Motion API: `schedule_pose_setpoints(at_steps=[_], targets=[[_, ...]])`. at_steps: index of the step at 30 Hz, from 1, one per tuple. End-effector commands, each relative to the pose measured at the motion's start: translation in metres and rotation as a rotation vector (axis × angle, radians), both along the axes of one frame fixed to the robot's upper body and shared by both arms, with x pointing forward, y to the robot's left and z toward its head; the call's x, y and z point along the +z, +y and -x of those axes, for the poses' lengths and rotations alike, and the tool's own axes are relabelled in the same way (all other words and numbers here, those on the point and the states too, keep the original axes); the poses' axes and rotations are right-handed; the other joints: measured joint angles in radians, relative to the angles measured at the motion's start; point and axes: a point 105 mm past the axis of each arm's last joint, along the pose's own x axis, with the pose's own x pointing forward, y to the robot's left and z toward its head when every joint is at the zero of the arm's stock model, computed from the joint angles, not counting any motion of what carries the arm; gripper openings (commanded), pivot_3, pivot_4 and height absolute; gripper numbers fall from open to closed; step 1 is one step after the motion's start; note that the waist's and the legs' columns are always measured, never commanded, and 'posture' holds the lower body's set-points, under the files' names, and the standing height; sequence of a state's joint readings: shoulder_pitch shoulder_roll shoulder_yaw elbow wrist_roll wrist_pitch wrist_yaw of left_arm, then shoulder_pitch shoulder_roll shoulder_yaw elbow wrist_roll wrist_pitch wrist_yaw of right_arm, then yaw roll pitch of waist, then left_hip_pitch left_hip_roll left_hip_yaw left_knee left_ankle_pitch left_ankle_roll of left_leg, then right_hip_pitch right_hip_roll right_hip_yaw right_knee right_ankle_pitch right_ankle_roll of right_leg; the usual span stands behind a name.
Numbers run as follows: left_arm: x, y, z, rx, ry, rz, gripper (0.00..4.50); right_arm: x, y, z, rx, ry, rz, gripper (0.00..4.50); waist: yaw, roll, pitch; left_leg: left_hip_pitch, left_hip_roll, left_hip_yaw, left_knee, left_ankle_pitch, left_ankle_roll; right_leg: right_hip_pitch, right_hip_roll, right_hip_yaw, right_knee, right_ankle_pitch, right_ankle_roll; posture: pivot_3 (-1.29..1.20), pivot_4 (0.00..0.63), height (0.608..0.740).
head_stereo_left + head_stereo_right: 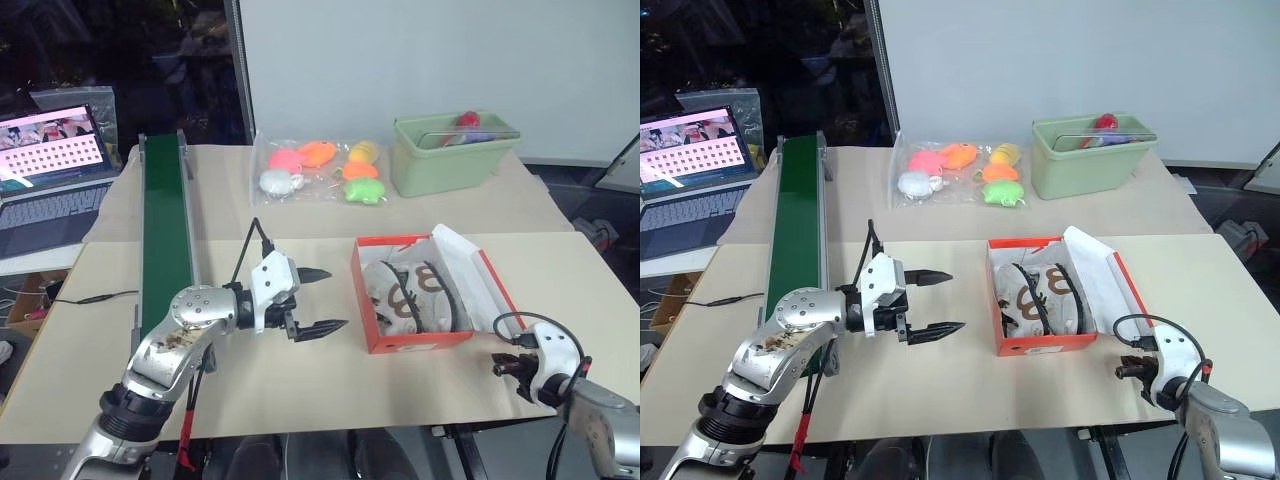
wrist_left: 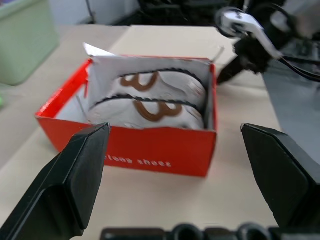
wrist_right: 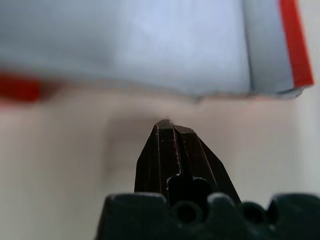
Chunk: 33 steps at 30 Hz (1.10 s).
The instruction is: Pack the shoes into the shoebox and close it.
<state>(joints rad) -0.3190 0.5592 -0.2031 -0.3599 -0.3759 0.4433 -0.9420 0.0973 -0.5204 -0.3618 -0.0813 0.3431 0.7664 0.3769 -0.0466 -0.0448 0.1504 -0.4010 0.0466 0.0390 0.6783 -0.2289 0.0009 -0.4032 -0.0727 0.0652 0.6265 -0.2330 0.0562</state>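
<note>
As boxed, shoes (image 1: 412, 290) lie lengthwise

Right of my frame's centre sits the orange-red shoebox (image 1: 412, 340), lid flap open toward the right; both white shoes (image 1: 415, 292) lie inside, brown-marked.

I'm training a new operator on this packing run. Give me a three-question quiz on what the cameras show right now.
1. True or false: both shoes lie inside the shoebox.
2. Which pincer stands open: the left pincer or the right pincer?
3. The shoebox lid is: A) shut flat, B) open, leaning toward the robot's right, C) torn off and lying on the green conveyor.

Key:
1. True; the two lie side by side in the box.
2. The left pincer; it faces the box's left side. The right pincer is shut, low on the table beside the lid.
3. B.
</note>
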Motion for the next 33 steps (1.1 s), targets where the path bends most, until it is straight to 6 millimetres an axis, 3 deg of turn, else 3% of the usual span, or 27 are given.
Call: schedule_pose_setpoints(at_steps=[1, 6, 15, 25, 28, 33], targets=[[0.011, -0.004, 0.005, -0.038, -0.039, 0.010, 4.50, -0.015, -0.002, -0.008, -0.123, 0.001, -0.050, 0.06, -0.001, -0.003, -0.002, 0.001, 0.000, 0.001, 0.000, 0.000, 0.000, 0.000, 0.000, 0.000, 0.000, 0.000, 0.000, 0.00, 0.150, 0.729], [0.011, -0.003, 0.006, -0.039, -0.046, -0.001, 4.50, -0.017, 0.011, -0.022, -0.159, -0.032, -0.086, 0.06, -0.002, -0.004, -0.002, 0.002, 0.001, 0.003, 0.000, 0.000, 0.000, 0.001, 0.000, 0.003, -0.001, 0.000, -0.004, 0.00, 0.150, 0.729], [0.012, -0.001, 0.007, -0.032, -0.056, -0.010, 4.50, -0.023, 0.005, -0.035, -0.387, -0.137, -0.202, 0.06, -0.009, -0.004, -0.002, 0.003, 0.002, 0.005, 0.000, 0.000, 0.000, 0.001, 0.002, 0.004, -0.001, 0.002, -0.002, 0.00, 0.150, 0.729], [0.012, 0.001, 0.007, -0.031, -0.057, -0.021, 4.50, -0.011, 0.039, -0.040, -0.615, -0.393, -0.810, 0.06, -0.011, -0.003, -0.002, 0.002, 0.004, 0.004, -0.006, 0.000, 0.000, -0.002, 0.003, 0.004, -0.001, 0.003, -0.005, 0.00, 0.150, 0.729], [0.012, 0.001, 0.007, -0.031, -0.058, -0.021, 4.50, 0.005, 0.042, -0.045, -0.616, -0.491, -0.975, 0.06, -0.023, -0.003, -0.002, 0.003, 0.005, 0.004, -0.011, 0.000, 0.000, -0.003, 0.005, 0.004, -0.001, 0.003, -0.010, 0.00, 0.150, 0.729], [0.012, 0.001, 0.007, -0.029, -0.056, -0.024, 4.50, 0.026, 0.053, -0.050, -0.466, -0.527, -1.030, 0.06, -0.028, 0.000, 0.000, 0.007, 0.006, 0.003, -0.017, 0.000, 0.000, -0.003, 0.007, 0.005, -0.001, 0.001, -0.014, 0.00, 0.150, 0.729]])
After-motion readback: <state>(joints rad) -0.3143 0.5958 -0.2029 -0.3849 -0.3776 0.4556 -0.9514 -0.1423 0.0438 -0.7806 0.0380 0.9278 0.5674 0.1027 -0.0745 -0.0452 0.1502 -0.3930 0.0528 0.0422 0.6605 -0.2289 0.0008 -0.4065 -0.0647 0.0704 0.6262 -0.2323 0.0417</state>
